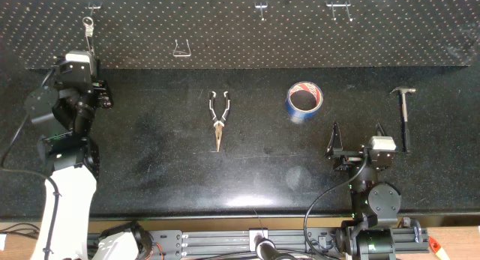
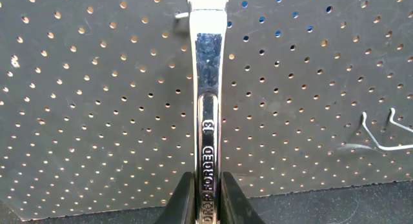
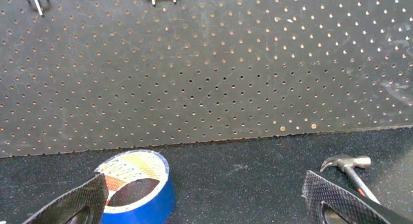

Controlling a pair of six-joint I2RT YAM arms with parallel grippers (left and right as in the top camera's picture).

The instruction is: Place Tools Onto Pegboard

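At the tabletop's [image 1: 150, 147] far-left corner, left claw [image 2: 206, 199] is clenched on the lower shank of a wrench [image 2: 208, 88], holding it upright and out in front of the pegboard [image 1: 300, 35]. Low grip makes sense: it leaves the top end free to go over a hook. Top end sits right by a small hook [image 2: 182, 15]. Can't tell if it's on the hook or just beside it, since the end runs off the wrist view. My read: hang step in hand, seating not confirmed. Wouldn't let go until the hook carries the wrench, else it falls.

Other tools lie flat on the tabletop, well apart, in a row along the far edge:
- pliers [image 1: 218, 121] near the middle, handles toward the pegboard
- tape roll [image 1: 292, 110] right of middle, hole up
- hammer [image 1: 405, 118] toward the right edge, head toward the pegboard

Right claw [image 1: 358, 138] is released, fingers spread wide, parked well above the near-right part of the tabletop. It's between tape roll and hammer, touching neither. Looks like standby, with either one a short reach.

Free hardware on the pegboard: wire loop [image 1: 181, 49] left of middle, peg [image 1: 261, 7] around the middle, double peg [image 1: 339, 9] further right.

Judgement: one tool of four in progress, three to go. Tape roll probably wants a peg through its hole. Hammer head probably goes across the double peg.
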